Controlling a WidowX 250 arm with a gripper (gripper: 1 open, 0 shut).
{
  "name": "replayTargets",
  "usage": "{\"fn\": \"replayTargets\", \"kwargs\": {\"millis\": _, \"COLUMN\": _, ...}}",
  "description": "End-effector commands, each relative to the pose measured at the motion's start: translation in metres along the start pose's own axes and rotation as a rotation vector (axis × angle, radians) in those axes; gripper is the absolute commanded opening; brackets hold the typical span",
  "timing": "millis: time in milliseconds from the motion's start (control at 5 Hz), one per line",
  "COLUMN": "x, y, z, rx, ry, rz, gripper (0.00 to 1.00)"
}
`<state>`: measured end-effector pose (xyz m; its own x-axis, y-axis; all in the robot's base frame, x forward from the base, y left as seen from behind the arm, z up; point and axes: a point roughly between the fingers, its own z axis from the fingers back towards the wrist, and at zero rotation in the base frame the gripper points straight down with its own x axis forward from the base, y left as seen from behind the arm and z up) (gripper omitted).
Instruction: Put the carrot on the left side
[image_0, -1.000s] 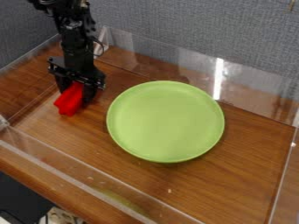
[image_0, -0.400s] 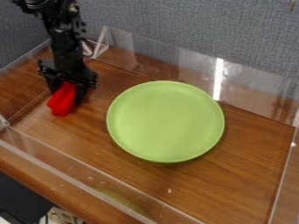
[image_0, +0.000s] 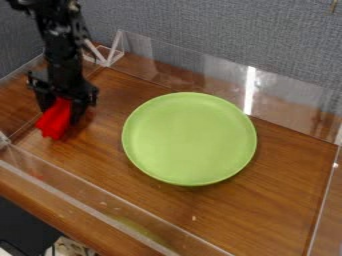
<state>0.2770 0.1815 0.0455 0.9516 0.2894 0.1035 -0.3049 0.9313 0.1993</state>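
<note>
"What is closest to us?"

"Down at the front left there is a dark spot (image_0: 24, 225) past the table's edge. Then comes a see-through rim (image_0: 80, 195) that runs along the front left edge of the brown wooden table (image_0: 221, 215). It looks shiny."

"And after that?"

"A big round green plate (image_0: 190, 140). It lies flat on the table, around the middle. It is plain and bright."

"Where is the red carrot (image_0: 54, 120)?"

"Over on the left side of the table, near the front left edge and well apart from the plate. It is tilted."

"What is the black gripper (image_0: 66, 99) doing?"

"It is pinching the carrot. Its dark fingers come down from above, and the red bit pokes out toward us."

"What is at the back?"

"A white frame (image_0: 110, 50) behind the gripper, a see-through wall (image_0: 201, 75) along the back edge, and a speckled gray wall (image_0: 241, 35) behind that."
</note>
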Motion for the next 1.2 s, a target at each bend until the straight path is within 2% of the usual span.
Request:
{"fn": "replayTargets", "kwargs": {"millis": 0, "x": 0.012, "y": 0.009, "z": 0.017, "rx": 0.026, "ry": -0.079, "rz": -0.003, "gripper": 0.00}}
{"fn": "replayTargets", "kwargs": {"millis": 400, "x": 0.034, "y": 0.006, "z": 0.020, "rx": 0.051, "ry": -0.134, "rz": -0.053, "gripper": 0.00}}
{"fn": "replayTargets", "kwargs": {"millis": 600, "x": 0.031, "y": -0.005, "z": 0.010, "rx": 0.035, "ry": -0.137, "rz": -0.103, "gripper": 1.00}}
{"fn": "replayTargets", "kwargs": {"millis": 800, "x": 0.034, "y": 0.007, "z": 0.038, "rx": 0.016, "ry": -0.165, "rz": -0.069, "gripper": 1.00}}
{"fn": "replayTargets", "kwargs": {"millis": 1000, "x": 0.036, "y": 0.020, "z": 0.056, "rx": 0.017, "ry": -0.182, "rz": -0.035, "gripper": 1.00}}
